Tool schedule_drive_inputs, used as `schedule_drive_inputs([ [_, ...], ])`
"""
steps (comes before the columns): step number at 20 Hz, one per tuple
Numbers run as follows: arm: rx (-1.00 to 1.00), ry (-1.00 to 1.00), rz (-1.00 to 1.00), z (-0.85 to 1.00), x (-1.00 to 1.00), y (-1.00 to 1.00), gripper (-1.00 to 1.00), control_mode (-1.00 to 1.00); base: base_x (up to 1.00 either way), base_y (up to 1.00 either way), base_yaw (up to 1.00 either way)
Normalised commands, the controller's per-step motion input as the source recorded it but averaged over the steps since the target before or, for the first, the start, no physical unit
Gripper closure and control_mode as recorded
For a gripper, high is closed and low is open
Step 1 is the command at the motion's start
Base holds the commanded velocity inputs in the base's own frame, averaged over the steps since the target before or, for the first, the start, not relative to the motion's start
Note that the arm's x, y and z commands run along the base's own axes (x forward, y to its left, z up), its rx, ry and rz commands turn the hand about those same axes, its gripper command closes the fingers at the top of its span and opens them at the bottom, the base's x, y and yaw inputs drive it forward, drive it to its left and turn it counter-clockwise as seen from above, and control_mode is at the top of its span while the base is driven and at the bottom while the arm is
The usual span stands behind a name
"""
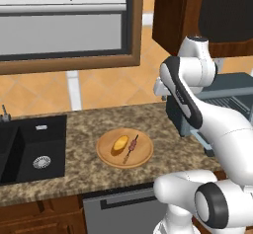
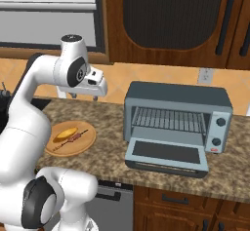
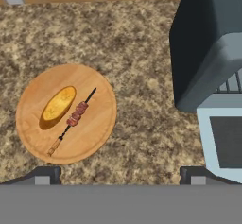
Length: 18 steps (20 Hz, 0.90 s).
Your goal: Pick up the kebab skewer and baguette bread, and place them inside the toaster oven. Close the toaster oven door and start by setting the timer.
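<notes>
The gripper (image 3: 121, 175) hangs high above the granite bench (image 2: 105, 147) with its jaws spread wide and nothing between them, looking down on the space between the plate and the oven. The round wooden plate (image 3: 94, 133) lies on the bench to the left of the toaster oven (image 2: 178, 98). On it the baguette bread (image 3: 57, 105) rests on the left part, with the kebab skewer (image 3: 75, 116) just beside it on the right, both slanted the same way. The toaster oven door (image 2: 167, 156) is dropped fully open and lies flat toward the near edge of the bench, leaving the wire rack (image 2: 168, 120) exposed. A black sink (image 1: 29, 149) sits at the far left.
</notes>
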Motion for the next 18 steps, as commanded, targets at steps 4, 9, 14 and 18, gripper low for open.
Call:
schedule_drive_inputs([
  [4, 0.00, 0.00, 0.00, 0.00, 0.00, 0.00, -1.00, 1.00, 0.00, 0.00, 0.00],
  [9, 0.00, 0.00, 0.00, 0.00, 0.00, 0.00, -1.00, 1.00, 0.00, 0.00, 0.00],
  [14, 0.00, 0.00, 0.00, 0.00, 0.00, 0.00, -1.00, -1.00, 0.00, 0.00, 0.00],
  [18, 0.00, 0.00, 0.00, 0.00, 0.00, 0.00, -1.00, -1.00, 0.00, 0.00, 0.00],
])
